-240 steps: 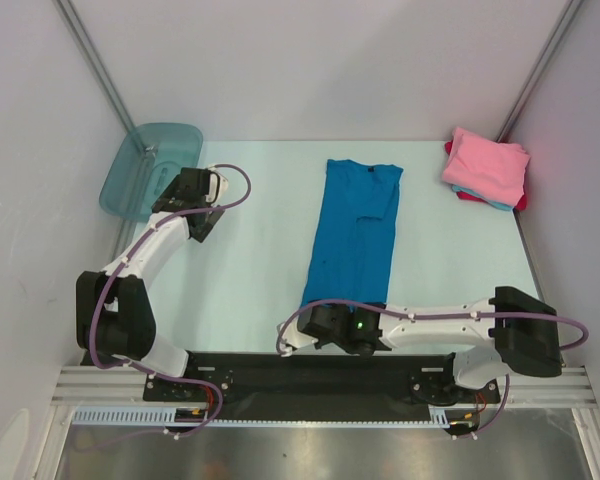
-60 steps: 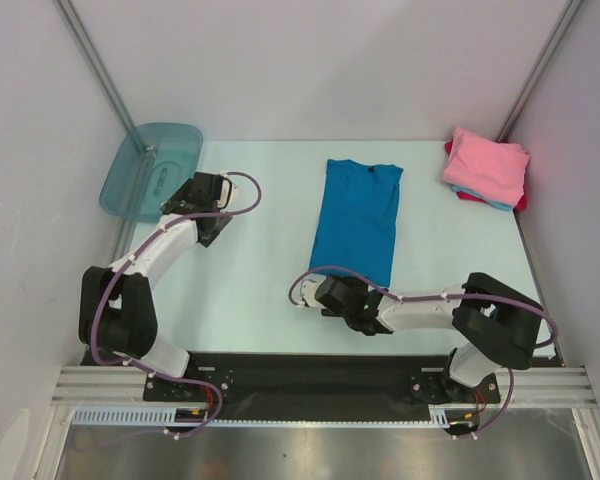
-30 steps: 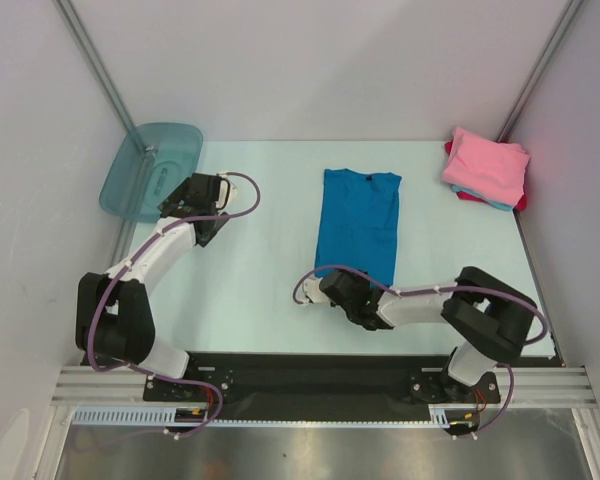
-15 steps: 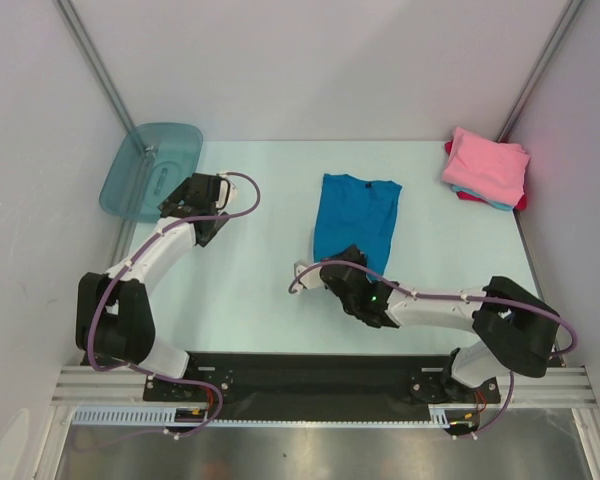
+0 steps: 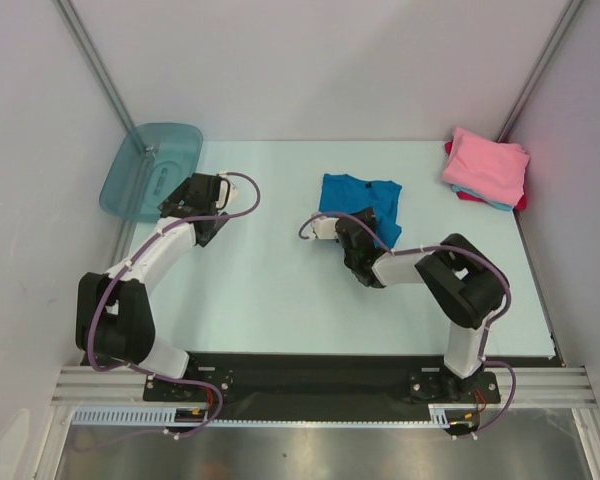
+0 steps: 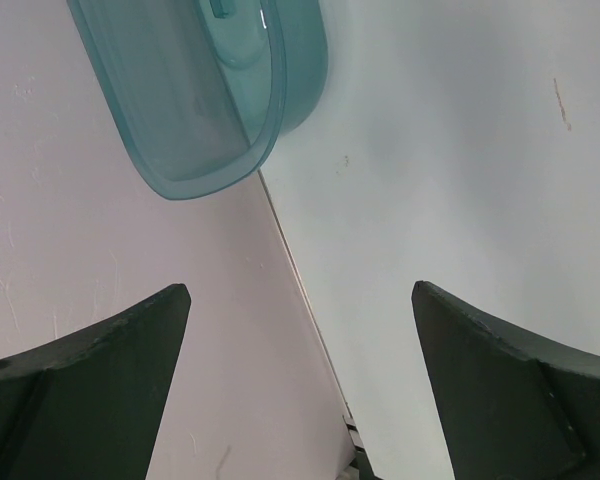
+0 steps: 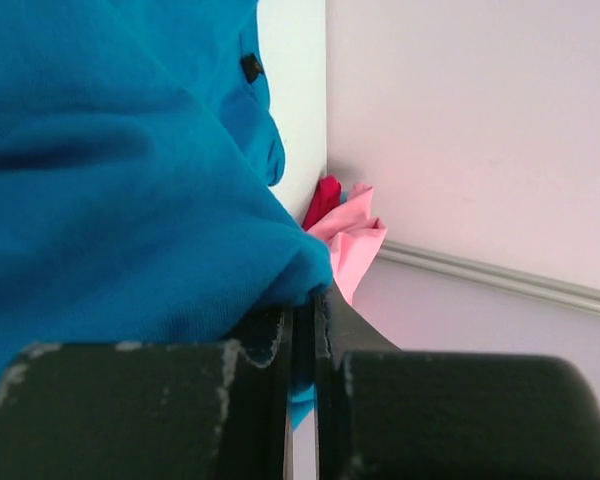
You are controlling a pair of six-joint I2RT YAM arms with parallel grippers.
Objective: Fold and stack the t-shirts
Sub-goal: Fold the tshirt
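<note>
We grip the blue t-shirt at its near end, by the far middle of the table.

Our right gripper (image 5: pixel 352 232) has its fingers pressed together on a fold of the blue t-shirt (image 5: pixel 365 193). In the right wrist view the cloth bulges over the finger tops, and a thin edge of it sits in the slit between them. The shirt lies near the middle of the table's (image 5: pixel 260 290) far edge with its collar toward that edge. Its near part is bunched up under the gripper, which sits at the shirt's near-left side. The pink t-shirt (image 5: pixel 486 163) tops a folded stack in the far right corner, with light blue and red edges beneath, well apart from that gripper. Our left gripper (image 5: pixel 192 196) hangs with its fingers spread wide near the far left corner, just beside the teal tub (image 5: pixel 145 165).
</note>
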